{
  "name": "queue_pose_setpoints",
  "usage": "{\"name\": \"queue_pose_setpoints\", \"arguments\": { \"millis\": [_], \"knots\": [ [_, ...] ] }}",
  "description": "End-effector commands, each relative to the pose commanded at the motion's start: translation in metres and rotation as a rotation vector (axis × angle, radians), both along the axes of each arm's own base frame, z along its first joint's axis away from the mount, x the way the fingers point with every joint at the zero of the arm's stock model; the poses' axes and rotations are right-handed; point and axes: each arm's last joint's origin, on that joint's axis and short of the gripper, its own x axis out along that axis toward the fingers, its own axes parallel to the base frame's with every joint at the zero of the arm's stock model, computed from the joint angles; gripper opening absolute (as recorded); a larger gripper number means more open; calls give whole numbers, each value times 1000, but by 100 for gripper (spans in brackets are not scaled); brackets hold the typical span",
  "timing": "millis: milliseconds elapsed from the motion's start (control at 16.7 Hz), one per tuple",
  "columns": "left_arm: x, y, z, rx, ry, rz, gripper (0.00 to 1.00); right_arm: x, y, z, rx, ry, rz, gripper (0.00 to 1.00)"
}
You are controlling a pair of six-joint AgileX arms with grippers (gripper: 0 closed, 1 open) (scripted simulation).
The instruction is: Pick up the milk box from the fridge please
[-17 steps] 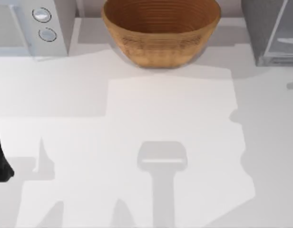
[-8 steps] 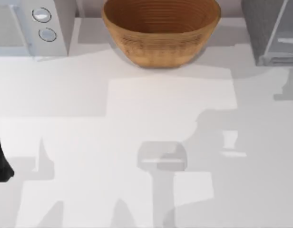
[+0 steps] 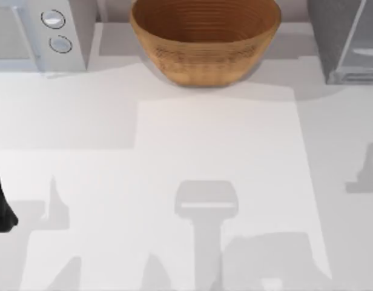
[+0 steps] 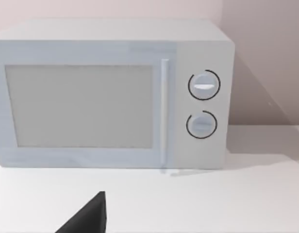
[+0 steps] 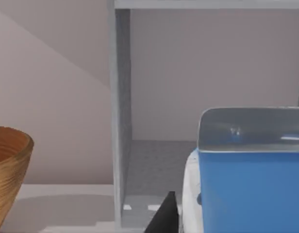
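A plain pale wall backs a white table (image 3: 223,151), lit flat and crossed by grey arm shadows.

In the right wrist view a dark finger tip of the right end effector (image 5: 164,216) pokes up close before the milk box (image 5: 251,189); whether the fingers are spread or closed I cannot tell, and nothing shows them touching the carton. The milk box stands upright just at the open front of the fridge (image 5: 121,121), bright blue on its broad face, white along one edge, with a greyish folded top. Behind it the fridge's grey shelf and back wall lie bare.

The carton looks light and fairly stiff, though cardboard walls would likely dent under a hard squeeze, and its smooth printed faces may be a little slippery. A moderate pinch across the two flat sides at mid-height seems the safest hold, clear of the folded top.

Farther out sits a woven basket (image 3: 204,39). The left end effector (image 4: 86,218) is parked near the white microwave (image 4: 110,92), fingers not readable.
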Motion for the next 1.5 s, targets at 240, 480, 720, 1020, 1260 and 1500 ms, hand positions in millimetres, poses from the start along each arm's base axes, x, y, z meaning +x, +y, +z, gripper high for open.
{"name": "queue_pose_setpoints", "arguments": {
  "millis": [240,480,720,1020,1260,1500],
  "knots": [
    [0,0,0,0,0,0,100,-28,6,-35,5,31,3,0],
    [0,0,0,0,0,0,100,-35,8,-56,4,59,5,0],
    [0,0,0,0,0,0,100,-35,8,-57,4,62,5,0],
    [0,0,0,0,0,0,100,-34,10,-46,1,33,22,0],
    [0,0,0,0,0,0,100,-21,21,-19,5,-12,105,0],
    [0,0,0,0,0,0,100,13,43,-10,6,41,218,0]
  ]
}}
